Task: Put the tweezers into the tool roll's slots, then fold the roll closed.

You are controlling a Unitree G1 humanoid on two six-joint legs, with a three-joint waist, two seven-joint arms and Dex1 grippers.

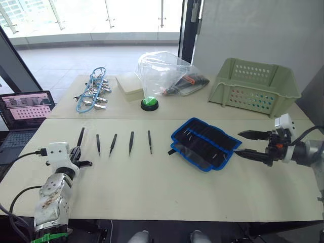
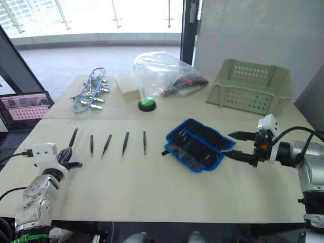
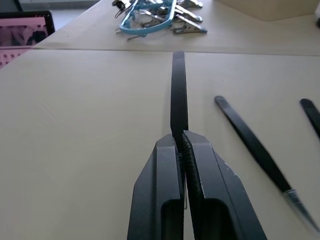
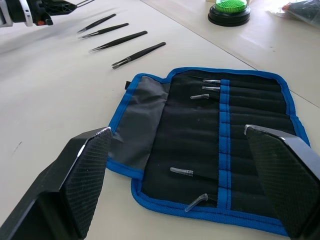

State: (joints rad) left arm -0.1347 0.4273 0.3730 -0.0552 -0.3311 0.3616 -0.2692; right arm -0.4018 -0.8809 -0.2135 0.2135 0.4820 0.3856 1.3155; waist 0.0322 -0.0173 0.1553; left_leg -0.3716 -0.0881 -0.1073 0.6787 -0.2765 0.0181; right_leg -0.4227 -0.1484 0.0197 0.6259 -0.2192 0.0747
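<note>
Far left of the open tool roll [image 1: 205, 143], the left gripper [image 3: 183, 150] pinches one tweezer [image 3: 179, 92] by its end (it could twist loose); right gripper [image 1: 251, 144] fingers spread beside the roll

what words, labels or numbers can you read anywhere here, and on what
None can be read.
Laptop screen: pink panels with small pictures, too small to read.
Plastic bag: dark contents with an orange part, no legible label.
Tool roll, tweezers, green button, basket, clamps on blue cord: no print visible.
Left gripper and right gripper: no markings visible.
</note>
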